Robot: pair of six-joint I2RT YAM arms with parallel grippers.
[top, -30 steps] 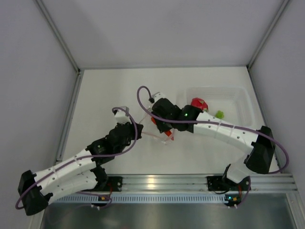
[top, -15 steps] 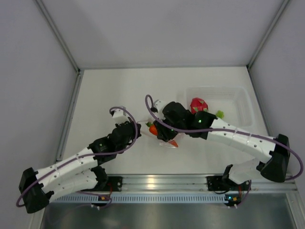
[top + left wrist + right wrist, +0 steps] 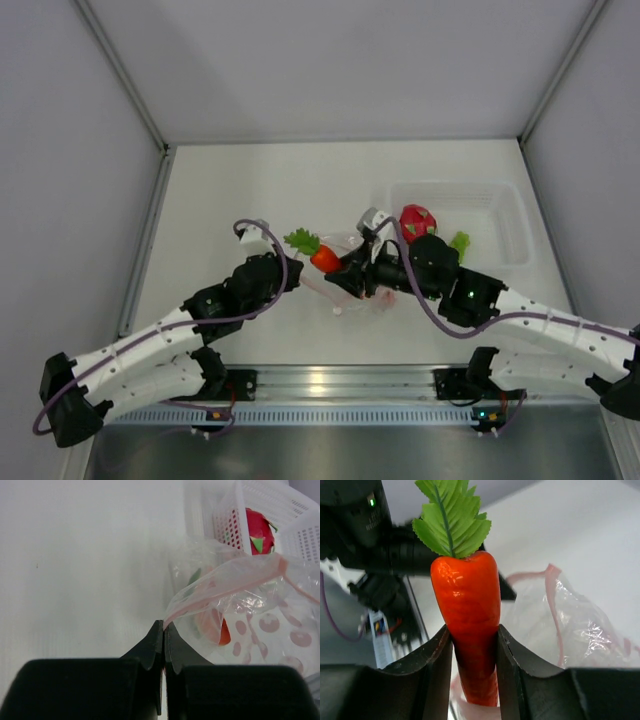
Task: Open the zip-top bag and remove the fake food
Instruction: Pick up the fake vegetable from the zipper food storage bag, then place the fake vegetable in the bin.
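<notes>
— What do we see here besides the job itself?
— A white worktop (image 3: 230, 200), with a white rigid tub (image 3: 455, 186) standing on it toward 2 o'clock, close to the panel at 3 o'clock.
— And at 6 o'clock?
— We find a silvery metal rail (image 3: 340, 381) along the near edge. Grey wall panels (image 3: 330, 60) close in the other three sides.

A: What's the orange thing (image 3: 214, 626) behind the plastic of the zip-top bag (image 3: 250, 580)?
B: Can't tell; the crinkles smear it.
A: Bag all in view?
B: No, it runs off the left wrist picture's right edge, and the perforated wall of the tub (image 3: 227, 527) screens part of the dragon fruit (image 3: 259, 527)
</notes>
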